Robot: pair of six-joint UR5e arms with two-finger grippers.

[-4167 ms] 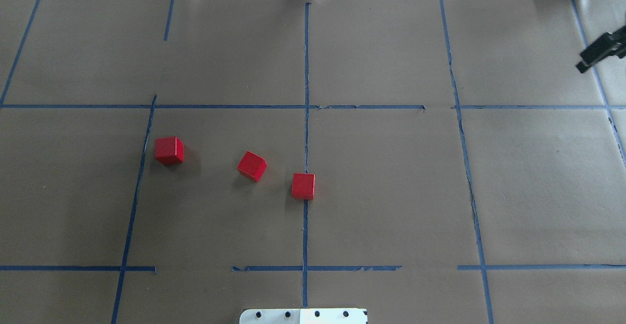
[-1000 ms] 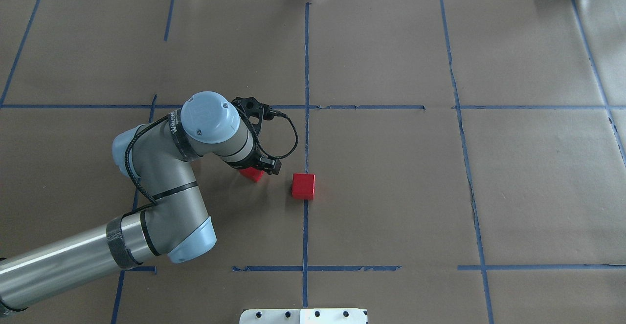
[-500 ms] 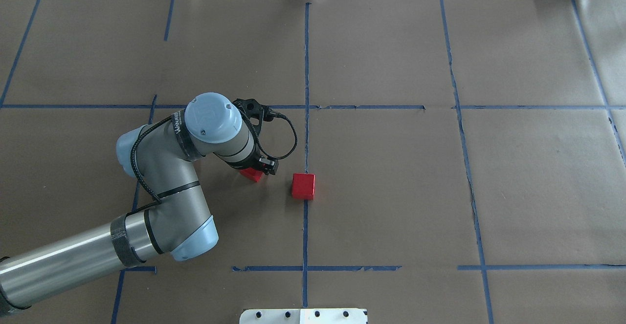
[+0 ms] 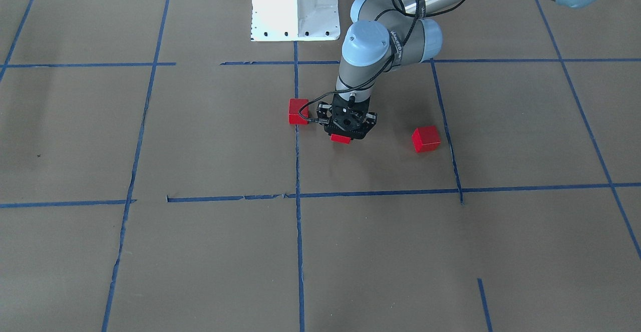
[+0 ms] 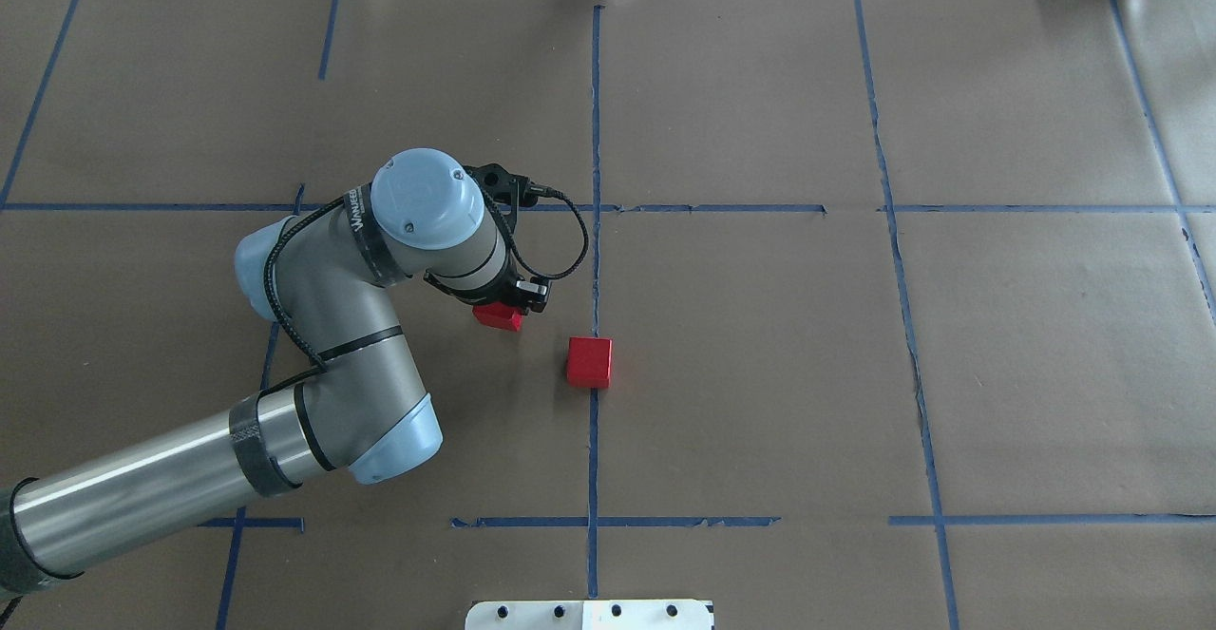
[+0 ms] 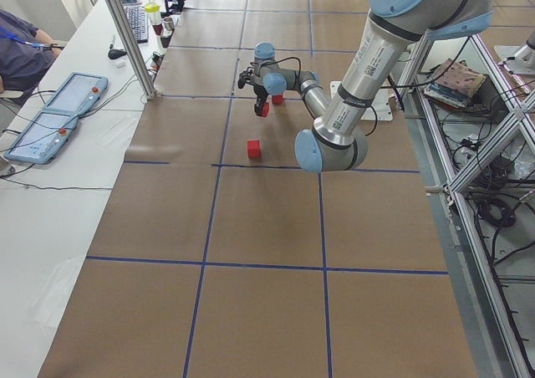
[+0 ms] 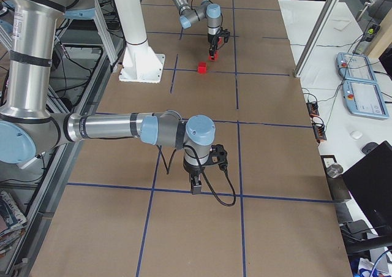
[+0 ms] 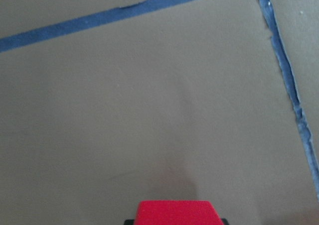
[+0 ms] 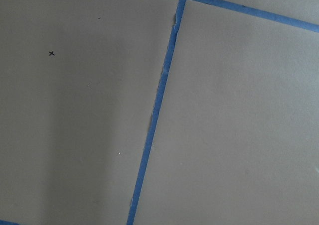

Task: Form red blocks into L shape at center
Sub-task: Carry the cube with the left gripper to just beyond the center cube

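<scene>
My left gripper (image 5: 503,310) is shut on one red block (image 5: 500,317) and holds it just above the paper, a little left of the table's centre line. The held block also shows in the front view (image 4: 341,138) and at the bottom of the left wrist view (image 8: 174,212). A second red block (image 5: 589,362) (image 4: 298,111) rests on the centre tape line. The third red block (image 4: 426,138) (image 6: 254,149) rests farther to my left; my left arm hides it in the overhead view. My right gripper (image 7: 195,185) shows only in the exterior right view, so I cannot tell if it is open.
Brown paper with blue tape lines (image 5: 596,136) covers the table. The white robot base plate (image 4: 295,6) stands at the near edge. A person and teach pendants (image 6: 58,114) sit on the side table beyond the far edge.
My left arm has come in over the middle block and taken hold of it. In the last half second the block has risen and shifted slightly away from me and to the right.
</scene>
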